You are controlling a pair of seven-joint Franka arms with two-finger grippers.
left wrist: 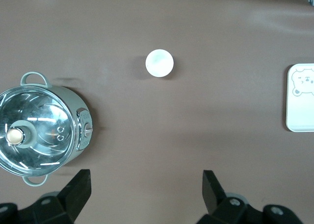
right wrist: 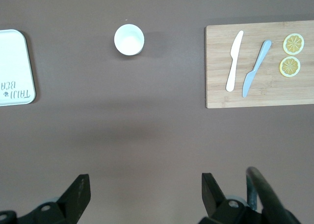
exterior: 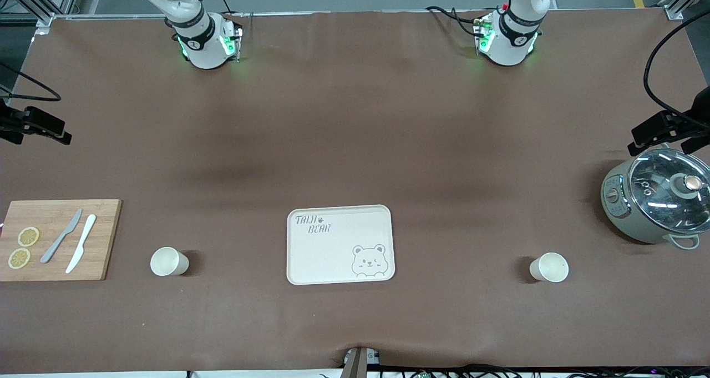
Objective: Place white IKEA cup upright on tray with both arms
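With both grippers, left gripper (left wrist: 145, 192) and right gripper (right wrist: 145, 194), wide open and high, each should descend squarely over its white cup (exterior: 549, 267) (exterior: 168, 261), flanking the empty tray (exterior: 339, 245).

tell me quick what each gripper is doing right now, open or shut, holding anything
Left gripper: open, holding nothing, up over the table near the pot.
Right gripper: open, holding nothing, up over bare table.

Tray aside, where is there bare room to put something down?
The tray itself is bare. Bare cloth lies between it and each white cup, and between it and the arms' bases. It is crowded on the cutting board, and the pot fills its corner.
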